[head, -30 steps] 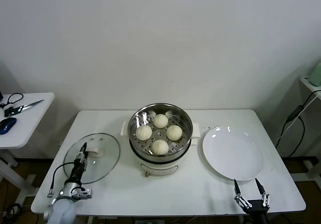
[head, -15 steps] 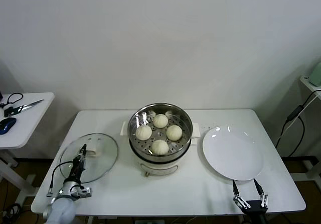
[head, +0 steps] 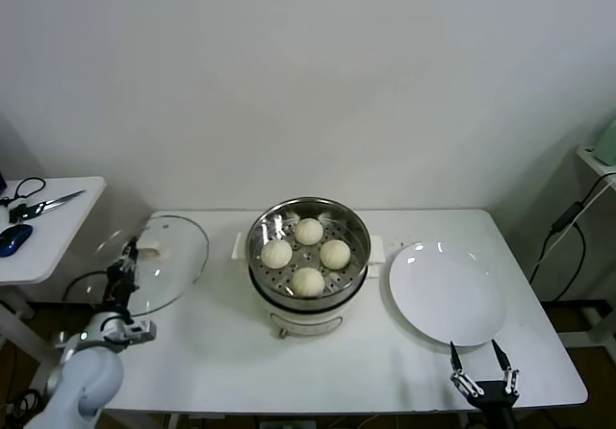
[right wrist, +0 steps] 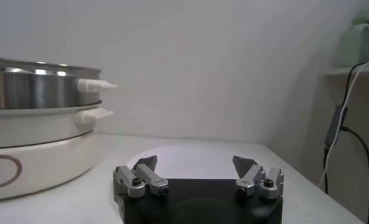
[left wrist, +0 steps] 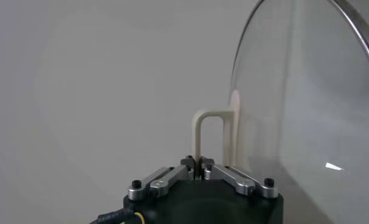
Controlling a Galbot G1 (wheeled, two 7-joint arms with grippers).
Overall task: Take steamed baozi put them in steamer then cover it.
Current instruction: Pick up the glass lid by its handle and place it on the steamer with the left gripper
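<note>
lid point(head: 159, 261): now lifted off the table, tilted, left of steamer point(head: 308, 256)
buns point(head: 307, 255): all four in basket, so I read covering as next
left end effector point(left wrist: 199, 171): clamped on lid handle
right end effector point(head: 482, 376): wide, idle by plate point(head: 448, 292)

Plain white wall point(head: 308, 83) behind. White table point(head: 241, 362) centre. Small white side table point(head: 43, 246) at left holding scissors point(head: 43, 203). Black cable point(head: 568, 246) hanging at right.
</note>
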